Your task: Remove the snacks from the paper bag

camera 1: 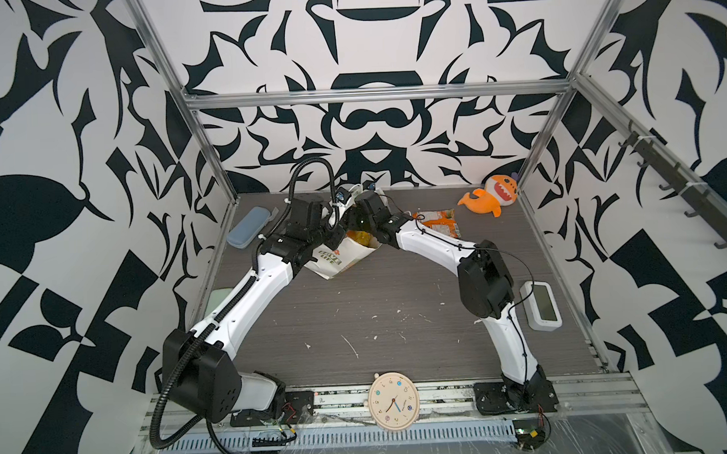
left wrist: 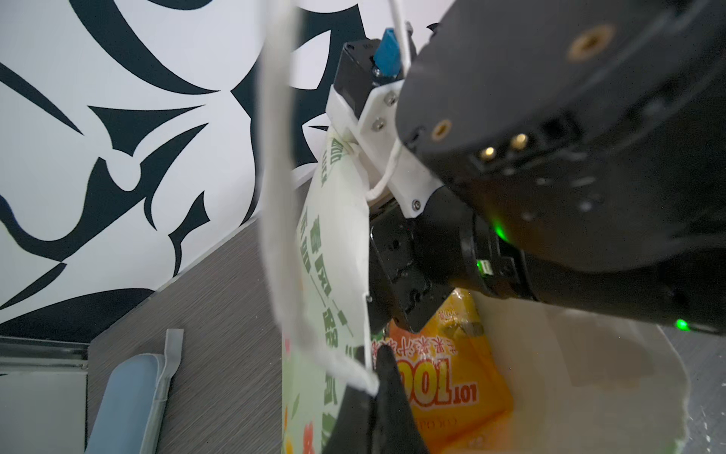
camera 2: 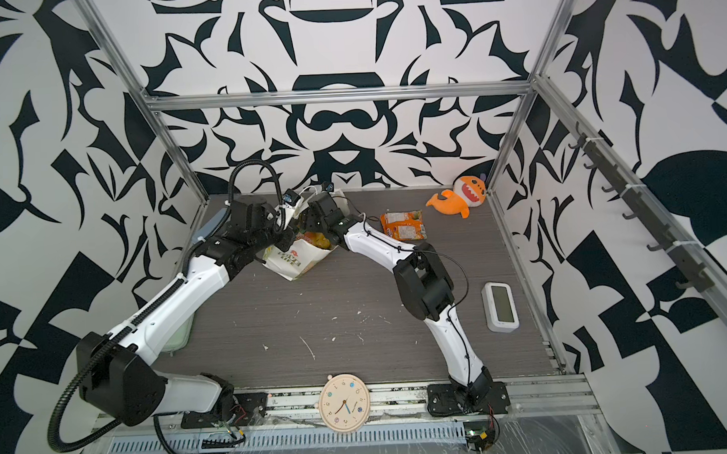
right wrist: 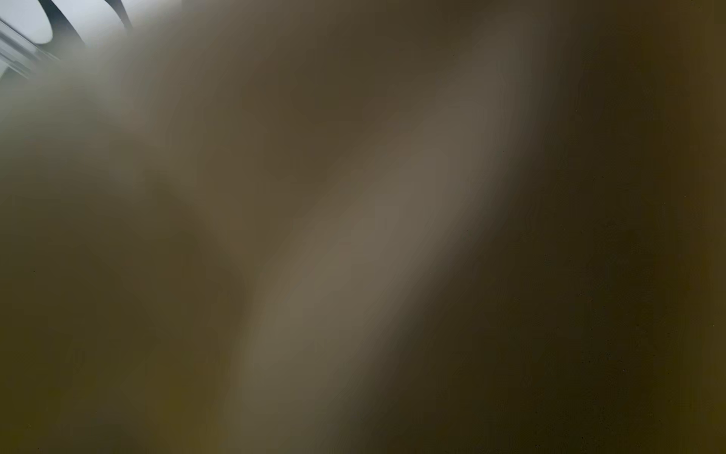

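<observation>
The white paper bag point(camera 1: 334, 262) point(camera 2: 290, 261) stands tilted at the back middle of the table, its mouth held open. My left gripper point(left wrist: 379, 379) is shut on the bag's white cord handle point(left wrist: 275, 220) at the rim. Inside lies a yellow-orange packet point(left wrist: 451, 385) of the snacks, also seen as a yellow patch point(camera 1: 360, 237). My right gripper point(left wrist: 412, 314) reaches down into the bag just above that packet; its fingertips are hidden. The right wrist view is only a blur of bag wall. Another orange snack packet point(camera 1: 438, 224) point(camera 2: 403, 226) lies on the table right of the bag.
A light-blue oblong case point(camera 1: 245, 228) point(left wrist: 125, 401) lies at the back left. An orange plush shark point(camera 1: 494, 194) sits in the back right corner. A white digital clock point(camera 1: 541, 307) lies at the right edge, a round clock point(camera 1: 393, 401) on the front rail.
</observation>
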